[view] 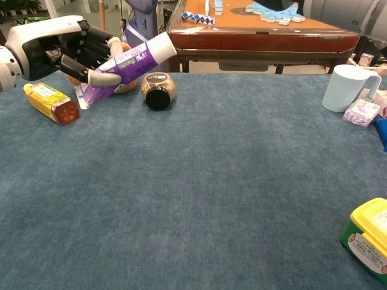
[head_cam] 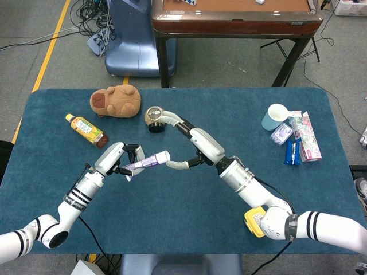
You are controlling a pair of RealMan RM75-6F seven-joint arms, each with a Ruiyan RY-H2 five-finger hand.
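This looks like a robot lab or test hall. Beyond the left hand (head_cam: 117, 161), a blue-covered table (head_cam: 172, 217) stands on grey floor marked with a yellow line (head_cam: 51, 46), with loose cables (head_cam: 92, 14) beside a blue machine base (head_cam: 129, 40). Behind the right hand (head_cam: 192, 146) stands a wooden table (head_cam: 235, 20).
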